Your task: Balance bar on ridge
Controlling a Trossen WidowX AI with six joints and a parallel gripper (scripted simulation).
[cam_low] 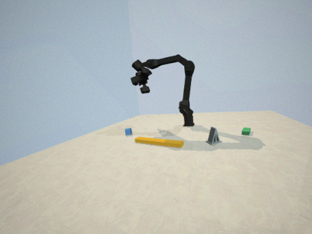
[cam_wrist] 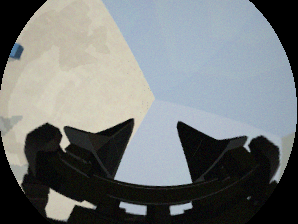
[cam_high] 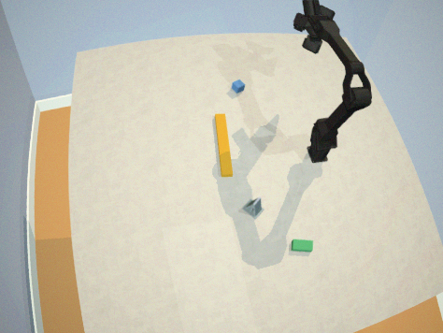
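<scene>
Yellow bar (cam_high: 223,145) (cam_low: 159,142) lies unlettered on the table (cam_high: 140,262) (cam_low: 148,184) (cam_wrist: 50,100); the hand (cam_high: 304,34) (cam_low: 139,85) (cam_wrist: 156,123) is wide apart, gripping nothing.

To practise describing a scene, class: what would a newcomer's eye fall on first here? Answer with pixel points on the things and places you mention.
Probably the black arm (cam_high: 357,97) (cam_low: 187,83), arching high over the pale table (cam_high: 140,262) (cam_low: 131,194). Next, the long yellow bar (cam_high: 223,146) (cam_low: 159,142), lying flat between the small blue cube (cam_high: 238,86) (cam_low: 128,131) (cam_wrist: 17,51) and the grey ridge (cam_high: 253,207) (cam_low: 213,135).

"How is the arm (cam_high: 338,44) (cam_low: 187,82) posed?"
"Raised and bent at the elbow, its forearm reaching left in the exterior view."
"And the gripper (cam_high: 306,35) (cam_low: 139,86) (cam_wrist: 156,123)?"
"High up, fingers apart, nothing between them."
</scene>
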